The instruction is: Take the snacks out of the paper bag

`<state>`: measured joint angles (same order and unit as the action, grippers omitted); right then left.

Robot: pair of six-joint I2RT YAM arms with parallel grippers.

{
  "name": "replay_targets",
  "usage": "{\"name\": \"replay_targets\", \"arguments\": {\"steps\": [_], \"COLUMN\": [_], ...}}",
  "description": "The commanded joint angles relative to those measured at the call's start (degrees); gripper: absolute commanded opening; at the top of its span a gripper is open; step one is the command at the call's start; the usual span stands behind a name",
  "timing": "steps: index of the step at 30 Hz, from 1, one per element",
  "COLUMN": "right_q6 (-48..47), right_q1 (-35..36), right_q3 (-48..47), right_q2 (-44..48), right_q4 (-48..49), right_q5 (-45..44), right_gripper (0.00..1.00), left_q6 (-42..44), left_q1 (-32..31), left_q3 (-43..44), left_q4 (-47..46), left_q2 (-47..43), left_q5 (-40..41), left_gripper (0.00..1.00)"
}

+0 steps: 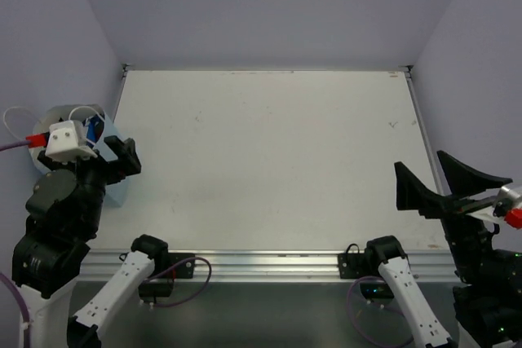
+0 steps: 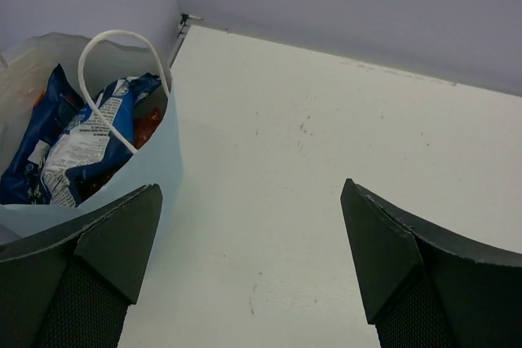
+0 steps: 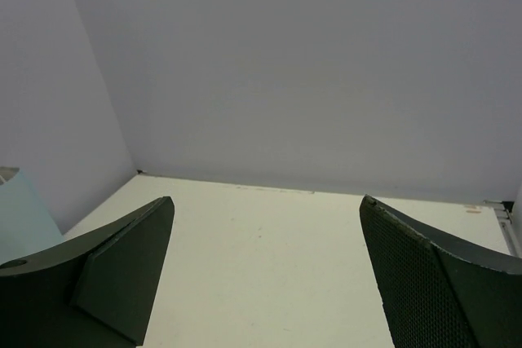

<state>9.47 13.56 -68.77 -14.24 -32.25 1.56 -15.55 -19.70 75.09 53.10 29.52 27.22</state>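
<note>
The light-blue paper bag stands upright at the table's left edge, partly hidden by my left arm. The left wrist view shows its open mouth with a white loop handle. Inside lie snacks: a blue-white packet, a dark blue packet and a glimpse of red-orange; any other packets are hidden. My left gripper is open and empty, just right of the bag's near corner above the table. My right gripper is open and empty at the table's right side.
The white table is bounded by lavender walls at the back and sides and a metal rail at the near edge. The bag's edge shows at the far left of the right wrist view.
</note>
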Motion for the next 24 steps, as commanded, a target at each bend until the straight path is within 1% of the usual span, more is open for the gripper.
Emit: {"name": "replay_targets", "arguments": {"steps": [1,2,3,4,8,9,10,11,12,14,16,19,21,22,23,24], "right_q6": [2.4,2.8,3.1,3.5,5.6,6.0,6.3,6.9,7.1,7.7,7.8,7.8,8.0,8.3,8.4,8.4], "right_q1": [0.1,0.2,0.2,0.2,0.2,0.2,0.3,0.2,0.2,0.2,0.2,0.2,0.3,0.4,0.5,0.7], "right_q3": [1.3,1.4,1.8,2.1,4.2,4.6,4.8,5.0,5.4,6.1,7.2,8.1,9.3,9.6,9.9,9.9], "right_q2": [-4.0,-4.7,-5.9,-6.2,-7.4,-7.6,-7.7,-7.9,-7.9,-7.6,-7.0,-6.3,-5.9,-5.6,-5.5,-5.4], "right_q4": [-1.6,-1.9,-2.2,-2.3,-1.1,-0.9,-0.4,-0.3,0.0,0.9,1.4,1.6,2.0,2.4,2.5,2.5], "right_q5": [5.1,6.3,7.6,10.3,17.0,17.9,18.7,20.5,21.4,22.6,23.6,23.9,24.0,24.2,24.4,25.0], "right_gripper": [0.99,0.99,0.99,0.99,0.99,0.99,0.99,0.99,0.99,0.99,0.99,0.99,0.99,0.99,0.99,0.99], "left_q6": [-0.4,-0.2,0.1,0.3,3.2,3.8,5.6,6.1,6.0,5.5,4.6,3.9,4.6,5.3,5.7,6.0], "left_q1": [-0.6,-0.6,-0.6,-0.6,0.2,1.4,6.0,8.8,10.4,13.7,17.0,18.7,19.8,21.4,21.7,22.7], "left_q3": [0.4,1.1,3.0,4.1,8.0,8.8,10.2,10.3,10.3,10.6,11.8,11.1,8.5,7.4,4.4,3.4], "left_q4": [1.9,2.5,3.7,3.8,2.9,2.4,1.7,0.4,-0.5,-1.0,-0.2,-0.6,-2.1,-2.7,-5.2,-6.1], "left_q2": [8.7,10.8,15.0,17.0,26.4,28.1,31.2,32.3,33.4,37.0,40.1,40.4,40.1,39.9,39.6,39.4], "left_q5": [4.1,4.8,4.9,5.2,8.5,8.3,3.9,2.1,2.0,4.7,4.1,5.6,5.6,6.4,7.5,7.5], "left_gripper": [1.00,1.00,1.00,1.00,1.00,1.00,1.00,1.00,1.00,1.00,1.00,0.97,0.96,0.95,0.94,0.91]}}
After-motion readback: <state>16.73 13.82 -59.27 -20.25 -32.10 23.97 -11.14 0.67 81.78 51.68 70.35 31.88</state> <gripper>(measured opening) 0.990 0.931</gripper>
